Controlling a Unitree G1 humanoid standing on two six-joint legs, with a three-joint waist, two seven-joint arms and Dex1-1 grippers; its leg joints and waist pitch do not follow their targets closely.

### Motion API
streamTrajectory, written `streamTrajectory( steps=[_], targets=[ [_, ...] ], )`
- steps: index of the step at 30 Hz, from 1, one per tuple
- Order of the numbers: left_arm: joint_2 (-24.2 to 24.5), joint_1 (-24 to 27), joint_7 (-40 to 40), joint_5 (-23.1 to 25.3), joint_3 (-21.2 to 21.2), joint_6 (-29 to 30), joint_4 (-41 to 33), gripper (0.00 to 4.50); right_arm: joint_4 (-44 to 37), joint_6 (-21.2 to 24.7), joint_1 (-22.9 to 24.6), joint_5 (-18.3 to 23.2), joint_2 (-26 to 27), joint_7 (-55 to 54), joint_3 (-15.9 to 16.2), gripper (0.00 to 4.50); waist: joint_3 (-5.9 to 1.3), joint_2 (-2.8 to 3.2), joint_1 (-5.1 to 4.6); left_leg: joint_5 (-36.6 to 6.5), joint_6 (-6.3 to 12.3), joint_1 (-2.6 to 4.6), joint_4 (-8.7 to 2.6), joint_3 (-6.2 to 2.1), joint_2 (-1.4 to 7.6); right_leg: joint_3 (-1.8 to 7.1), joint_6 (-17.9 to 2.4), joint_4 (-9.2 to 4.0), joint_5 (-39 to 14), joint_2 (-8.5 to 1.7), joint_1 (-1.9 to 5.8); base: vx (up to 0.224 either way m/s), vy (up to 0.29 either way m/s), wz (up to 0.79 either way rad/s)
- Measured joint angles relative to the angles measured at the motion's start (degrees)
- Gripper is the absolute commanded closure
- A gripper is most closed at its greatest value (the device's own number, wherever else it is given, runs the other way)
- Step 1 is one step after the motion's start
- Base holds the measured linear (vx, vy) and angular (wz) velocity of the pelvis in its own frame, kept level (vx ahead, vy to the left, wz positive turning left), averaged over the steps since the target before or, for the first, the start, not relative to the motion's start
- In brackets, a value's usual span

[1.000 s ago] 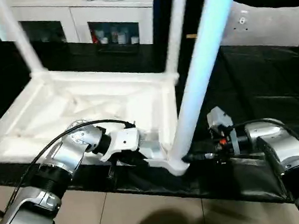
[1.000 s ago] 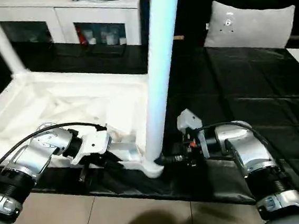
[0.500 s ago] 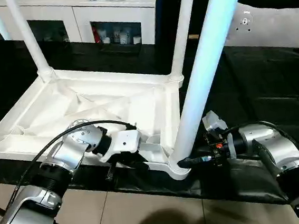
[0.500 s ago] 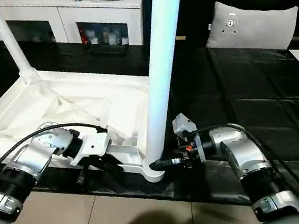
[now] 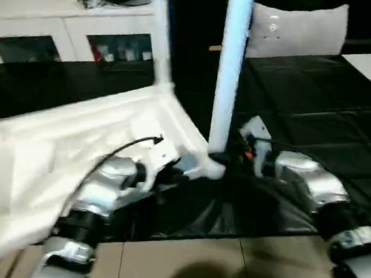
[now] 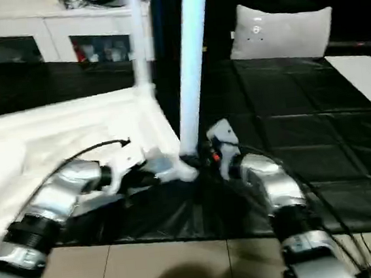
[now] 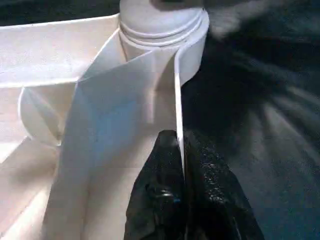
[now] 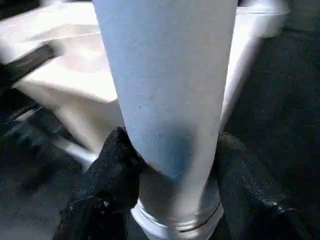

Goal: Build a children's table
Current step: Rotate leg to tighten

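The right pincer [image 8: 170,200] is clasping the base of a leg [image 8: 167,90], one finger on each side of the tube, just above the corner socket [image 5: 213,168] in the lower middle of the head frames. The left pincer [image 7: 181,200] is pinching shut on the thin side wall of the tabletop [image 5: 55,151], a little short of that same socket. The tabletop is lying ribbed side up at left of frame, over the black bench [image 5: 313,100]. A second leg [image 5: 160,33] is standing in the far corner, upper middle. At least two legs are looking seated; the remaining corners are blurred or cut off, so I cannot tell what is left beyond turning the table upright.
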Motion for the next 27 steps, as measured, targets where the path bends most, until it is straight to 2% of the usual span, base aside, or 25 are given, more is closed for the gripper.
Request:
streamTrajectory(
  steps=[2,3,4,6,11,14,15,17,19,21,24,27],
  targets=[
    [-1.5,0.0,3.0,1.1,0.4,1.6,-0.5,4.5,0.7,0.1,-0.9,-1.1,1.6,-4.6,-0.5,2.54,0.01,0.23,-0.38,0.0,0.02,-0.25,0.01,-0.21,0.09,-1.24,0.0,-0.79,0.0,-0.42,0.19,0.0,0.0,0.0],
    [-2.0,0.0,4.2,1.5,0.4,2.2,-0.8,4.5,1.5,-0.4,-1.5,-1.5,2.3,-5.9,-0.7,2.54,0.08,0.44,-0.9,0.0,0.07,-0.27,0.0,-0.37,0.19,-1.75,0.1,-1.39,0.0,-0.45,0.44,0.0,0.0,0.0],
    [-2.2,0.0,4.7,1.5,0.4,2.5,-0.8,4.5,2.0,-0.9,-1.5,-1.5,2.5,-6.3,-1.0,2.0,0.12,0.65,-1.24,-0.1,0.14,-0.27,-0.01,-0.55,0.34,-2.35,0.1,-2.05,0.0,-0.5,0.8,0.0,0.0,0.0],
    [-2.3,0.1,5.1,1.5,0.2,3.0,-1.4,4.5,2.1,-1.3,-1.4,-1.5,2.5,-6.6,-0.9,1.86,0.27,1.06,-1.54,-0.1,0.2,-0.25,-0.01,-0.62,0.81,-3.13,0.1,-3.17,0.0,-0.51,1.34,0.0,0.0,0.0],
    [-2.3,0.5,4.5,1.5,-1.0,2.3,-2.8,4.5,1.2,-1.4,-0.8,-1.5,1.1,-5.4,-0.9,1.39,0.43,1.22,-1.21,-0.3,0.57,-0.26,-0.01,-0.22,0.63,-2.59,0.1,-3.32,0.1,-0.64,1.53,0.0,0.0,0.0],
    [-1.8,0.6,3.3,1.3,-1.5,0.7,-3.0,4.5,-0.6,-1.5,0.2,-1.2,0.1,-2.9,-0.9,1.21,0.46,1.04,-0.78,-0.4,0.67,-0.25,-0.01,-0.12,0.45,-1.98,0.1,-2.38,0.1,-0.76,1.31,0.0,0.0,0.0],
    [-1.1,0.6,2.6,1.4,-1.7,-0.2,-3.0,4.5,-1.3,-1.5,0.6,-0.6,-0.9,-1.1,-0.9,0.99,0.41,0.92,-0.35,-0.4,0.7,-0.27,-0.02,-0.07,0.12,-1.47,0.1,-1.77,0.1,-0.76,0.97,0.0,0.0,0.0],
    [-0.5,0.6,1.6,1.4,-1.9,-1.7,-3.1,4.5,-2.3,-1.6,1.1,0.4,-2.1,1.9,-0.8,0.94,0.42,0.82,0.19,-0.4,0.7,-0.29,-0.1,0.0,-0.03,-1.0,0.2,-0.93,0.2,-0.78,0.5,0.0,0.0,0.0],
    [1.6,0.6,-1.2,1.0,-3.0,-5.1,-3.1,4.5,-4.7,-2.2,2.1,1.0,-5.5,7.8,0.8,0.72,0.44,0.74,1.04,-0.4,0.69,-0.29,-0.19,-0.01,0.07,-0.86,0.1,-0.15,0.2,-0.64,0.2,0.041,-0.058,0.08],
    [3.6,0.7,-4.0,0.4,-3.3,-8.0,-2.9,4.5,-5.5,-2.9,2.5,1.0,-8.6,11.7,1.2,0.49,0.42,0.69,2.02,-0.4,0.69,-0.35,-0.4,-0.01,0.23,-0.83,0.0,0.46,-0.2,-0.46,-0.23,0.04,-0.06,0.03],
    [5.6,0.7,-7.5,0.3,-3.8,-12.0,-2.4,4.5,-5.6,-5.1,2.5,0.7,-11.4,16.1,2.2,0.28,0.41,0.68,2.42,-0.2,0.97,-0.36,-0.53,-0.01,0.34,-0.85,-0.4,0.86,-0.4,-0.37,-0.47,0.012,-0.019,0.0],
    [7.4,0.4,-10.8,-0.1,-4.9,-16.1,-1.5,4.5,-5.6,-8.0,2.5,0.2,-13.9,21.1,4.1,0.28,0.4,0.67,2.67,-0.2,0.95,-0.36,-0.49,0.04,0.37,-0.83,-0.4,0.86,-0.5,-0.38,-0.45,0.0,0.0,0.0]
  ],
)
